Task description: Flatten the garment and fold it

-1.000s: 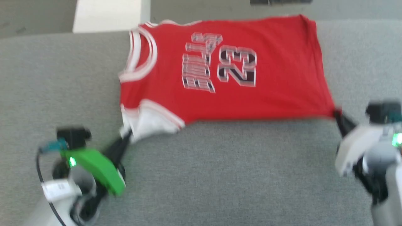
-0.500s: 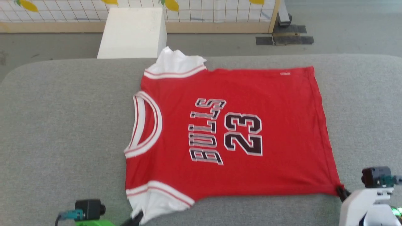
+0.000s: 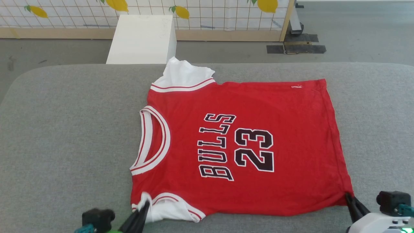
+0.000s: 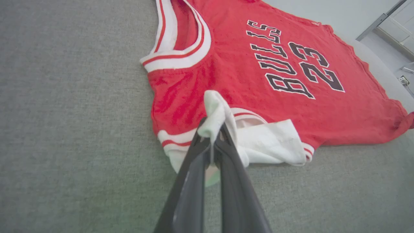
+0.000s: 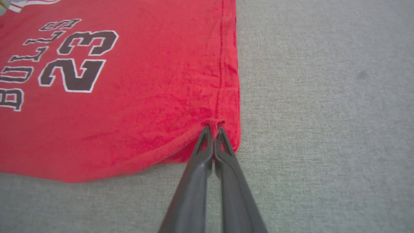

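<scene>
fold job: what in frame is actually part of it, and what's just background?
Part of the job:
garment, spread face up
left gripper, shut on its near white sleeve
right gripper, shut on its near red hem corner

Just lying about:
grey padded surface under the garment
white box behind it
lemon-print grid panel
dark floor mats

Your head camera looks forward and down from the near edge, high enough to take in the whole garment [image 3: 291, 129] on the grey tabletop [image 3: 64, 129]. Your left wrist camera sits low and close at the near-left sleeve [image 4: 268, 142], facing far-right; the right one looks close over the near-right hem corner [image 5: 223, 113]. All three share the dark lettering [image 3: 255, 161].
</scene>
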### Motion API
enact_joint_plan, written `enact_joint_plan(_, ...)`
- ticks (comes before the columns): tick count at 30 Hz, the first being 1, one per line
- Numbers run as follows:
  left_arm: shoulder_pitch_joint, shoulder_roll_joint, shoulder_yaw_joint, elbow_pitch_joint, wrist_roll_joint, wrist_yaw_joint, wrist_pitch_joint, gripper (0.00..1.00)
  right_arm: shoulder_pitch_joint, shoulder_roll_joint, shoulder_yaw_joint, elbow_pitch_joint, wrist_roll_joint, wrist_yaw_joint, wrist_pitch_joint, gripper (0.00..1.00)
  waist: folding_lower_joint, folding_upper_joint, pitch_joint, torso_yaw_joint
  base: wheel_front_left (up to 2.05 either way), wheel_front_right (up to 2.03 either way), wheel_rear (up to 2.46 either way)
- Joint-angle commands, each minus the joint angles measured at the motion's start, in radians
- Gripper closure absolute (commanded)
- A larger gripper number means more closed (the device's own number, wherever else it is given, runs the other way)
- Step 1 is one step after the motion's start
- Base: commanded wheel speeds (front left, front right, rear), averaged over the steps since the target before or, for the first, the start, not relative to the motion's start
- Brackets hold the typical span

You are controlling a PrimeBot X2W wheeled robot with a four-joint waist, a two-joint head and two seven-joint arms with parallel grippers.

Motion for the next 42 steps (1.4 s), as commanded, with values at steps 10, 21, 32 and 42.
enact_joint_plan(10,-0.237,-0.044,0.016,0.062,0.125,-0.013,-0.055,1.0,-0.14,-0.013,0.043,0.028,-0.037,-0.002,-0.09,1.0,0.0001,0.0,0.047,-0.036,0.0,0.0,0.0)
enact_joint_plan(21,-0.498,-0.034,0.054,0.173,0.112,-0.074,0.023,1.0,-0.394,-0.081,0.087,0.111,-0.033,-0.002,0.05,1.0,0.0001,0.0,0.215,-0.063,0.0,0.0,0.0)
enact_joint_plan(32,-0.628,-0.024,0.057,0.339,0.035,-0.088,0.225,1.0,-0.536,-0.09,0.089,0.185,-0.005,-0.002,0.26,1.0,0.0001,0.0,0.295,-0.062,0.0,0.0,0.0)
enact_joint_plan(42,-0.623,-0.034,0.07,0.362,-0.043,-0.011,0.382,0.0,-0.542,-0.079,0.065,0.158,0.055,-0.002,0.45,0.0,0.0001,0.0,0.265,-0.047,0.0,0.0,0.0)
